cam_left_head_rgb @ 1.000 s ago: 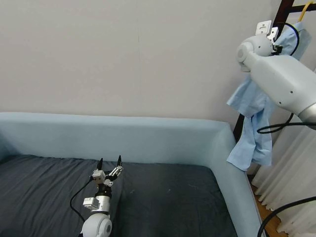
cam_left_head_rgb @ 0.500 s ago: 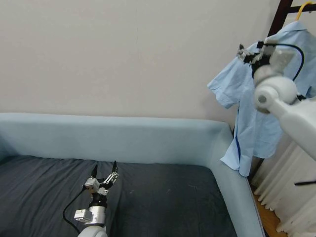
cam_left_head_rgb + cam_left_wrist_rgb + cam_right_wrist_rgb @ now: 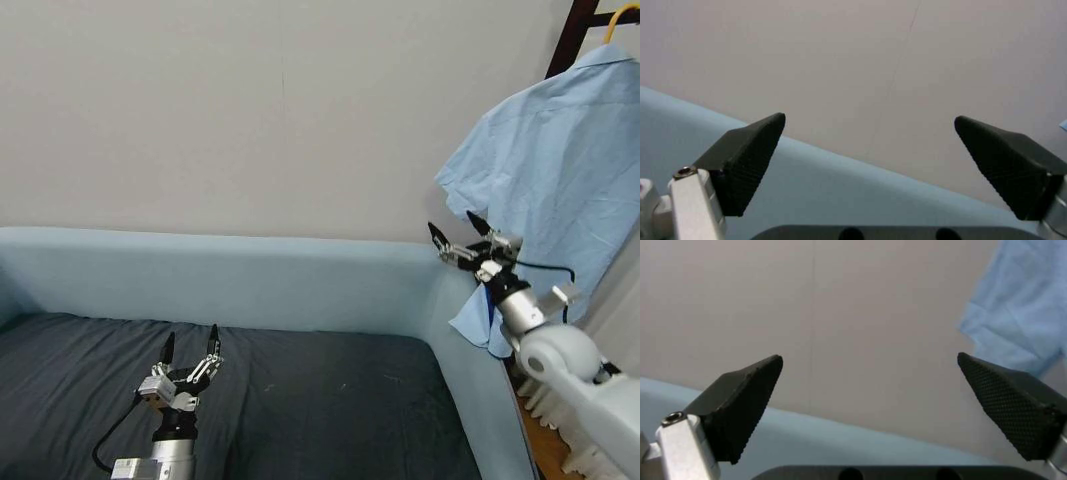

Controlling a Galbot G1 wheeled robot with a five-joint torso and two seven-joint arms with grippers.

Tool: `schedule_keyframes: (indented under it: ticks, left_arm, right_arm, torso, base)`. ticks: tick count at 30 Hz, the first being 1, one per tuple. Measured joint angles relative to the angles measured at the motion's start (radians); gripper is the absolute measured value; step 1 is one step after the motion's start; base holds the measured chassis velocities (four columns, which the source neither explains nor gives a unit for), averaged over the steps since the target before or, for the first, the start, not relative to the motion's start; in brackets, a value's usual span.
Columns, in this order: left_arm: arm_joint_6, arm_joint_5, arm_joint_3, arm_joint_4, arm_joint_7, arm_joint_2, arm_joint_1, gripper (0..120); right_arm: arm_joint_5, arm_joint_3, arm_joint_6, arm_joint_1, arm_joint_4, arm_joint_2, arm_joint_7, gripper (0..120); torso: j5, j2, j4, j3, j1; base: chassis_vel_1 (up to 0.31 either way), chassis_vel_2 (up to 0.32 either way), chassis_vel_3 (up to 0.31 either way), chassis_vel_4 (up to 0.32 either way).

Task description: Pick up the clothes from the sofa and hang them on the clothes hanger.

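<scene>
Light-blue shirt (image 3: 560, 170) hangs on the yellow hanger (image 3: 622, 18), upper right, against the dark rack (image 3: 570, 30). Its lower edge drapes past the end of the sofa (image 3: 300, 285). Your right end effector (image 3: 452, 224): fingers spread, empty, just beside the shirt's lower sleeve, above the sofa arm. Your left end effector (image 3: 191, 336): low over the dark seat cushion (image 3: 340, 400), fingers spread wide, holding nothing.
</scene>
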Motion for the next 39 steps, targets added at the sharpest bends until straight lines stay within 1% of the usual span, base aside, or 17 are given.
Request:
schedule_keyframes:
  ticks: [2, 3, 4, 6, 7, 8, 9, 11, 12, 15, 16, 19, 20, 39]
  left_arm:
    - [-0.003, 0.039, -0.001, -0.007, -0.009, -0.011, 0.000, 100]
    - [-0.003, 0.039, -0.001, -0.007, -0.009, -0.011, 0.000, 100]
    - [-0.003, 0.047, -0.002, -0.014, -0.016, -0.018, 0.001, 100]
    - [0.008, 0.047, 0.002, -0.030, -0.028, -0.025, 0.012, 100]
    - [0.008, 0.047, 0.002, -0.030, -0.028, -0.025, 0.012, 100]
    - [0.025, 0.047, 0.007, -0.041, -0.039, -0.029, 0.024, 100]
    - [0.043, 0.047, 0.014, -0.051, -0.056, -0.032, 0.037, 100]
    - [0.074, 0.051, 0.025, -0.073, -0.082, -0.033, 0.065, 100]
    - [0.074, 0.051, 0.025, -0.073, -0.082, -0.033, 0.065, 100]
    - [0.111, 0.053, 0.035, -0.121, -0.121, -0.021, 0.107, 100]
    - [0.111, 0.053, 0.035, -0.121, -0.121, -0.021, 0.107, 100]
    - [0.151, 0.052, 0.020, -0.180, -0.152, -0.010, 0.142, 100]
    - [0.157, 0.052, 0.017, -0.187, -0.155, -0.008, 0.146, 100]
    - [0.160, 0.049, 0.015, -0.188, -0.155, -0.007, 0.146, 100]
  right_arm:
    - [-0.085, 0.096, -0.032, -0.109, 0.071, 0.080, 0.072, 100]
    - [-0.085, 0.096, -0.032, -0.109, 0.071, 0.080, 0.072, 100]
    - [-0.133, 0.144, -0.053, -0.171, 0.099, 0.133, 0.089, 100]
    - [-0.201, 0.196, -0.073, -0.259, 0.127, 0.216, 0.091, 100]
    - [-0.201, 0.196, -0.073, -0.259, 0.127, 0.216, 0.091, 100]
    - [-0.241, 0.212, -0.076, -0.301, 0.140, 0.263, 0.091, 100]
    - [-0.283, 0.219, -0.086, -0.342, 0.155, 0.310, 0.103, 100]
    - [-0.359, 0.218, -0.114, -0.404, 0.184, 0.379, 0.129, 100]
    - [-0.359, 0.218, -0.114, -0.404, 0.184, 0.379, 0.129, 100]
    - [-0.450, 0.199, -0.124, -0.458, 0.225, 0.438, 0.154, 100]
    - [-0.450, 0.199, -0.124, -0.458, 0.225, 0.438, 0.154, 100]
    - [-0.480, 0.180, -0.138, -0.482, 0.270, 0.488, 0.193, 100]
    - [-0.480, 0.178, -0.140, -0.484, 0.275, 0.493, 0.198, 100]
    - [-0.472, 0.169, -0.142, -0.473, 0.273, 0.490, 0.203, 100]
  torso:
    - [-0.0014, 0.000, 0.0006, 0.000, 0.000]
    - [-0.0014, 0.000, 0.0006, 0.000, 0.000]
    - [-0.0006, 0.000, 0.0009, 0.000, 0.000]
    - [-0.0004, 0.000, 0.0006, 0.000, 0.000]
    - [-0.0004, 0.000, 0.0006, 0.000, 0.000]
    - [-0.0007, 0.000, 0.0002, 0.000, 0.000]
    - [-0.0006, 0.000, 0.0004, 0.000, 0.000]
    - [-0.0005, 0.000, 0.0007, 0.000, 0.000]
    - [-0.0005, 0.000, 0.0007, 0.000, 0.000]
    - [-0.0008, 0.000, 0.0007, 0.000, 0.000]
    - [-0.0008, 0.000, 0.0007, 0.000, 0.000]
    - [-0.0006, 0.000, 0.0009, 0.000, 0.000]
    - [-0.0007, 0.000, 0.0009, 0.000, 0.000]
    - [-0.0005, 0.000, 0.0007, 0.000, 0.000]
  base:
    - [0.000, 0.000, 0.000, 0.000]
    - [0.000, 0.000, 0.000, 0.000]
    - [0.000, 0.000, 0.000, 0.000]
    - [0.000, 0.000, 0.000, 0.000]
    - [0.000, 0.000, 0.000, 0.000]
    - [0.000, 0.000, 0.000, 0.000]
    - [0.000, 0.000, 0.000, 0.000]
    - [0.000, 0.000, 0.000, 0.000]
    - [0.000, 0.000, 0.000, 0.000]
    - [0.000, 0.000, 0.000, 0.000]
    - [0.000, 0.000, 0.000, 0.000]
    - [0.000, 0.000, 0.000, 0.000]
    - [0.000, 0.000, 0.000, 0.000]
    - [0.000, 0.000, 0.000, 0.000]
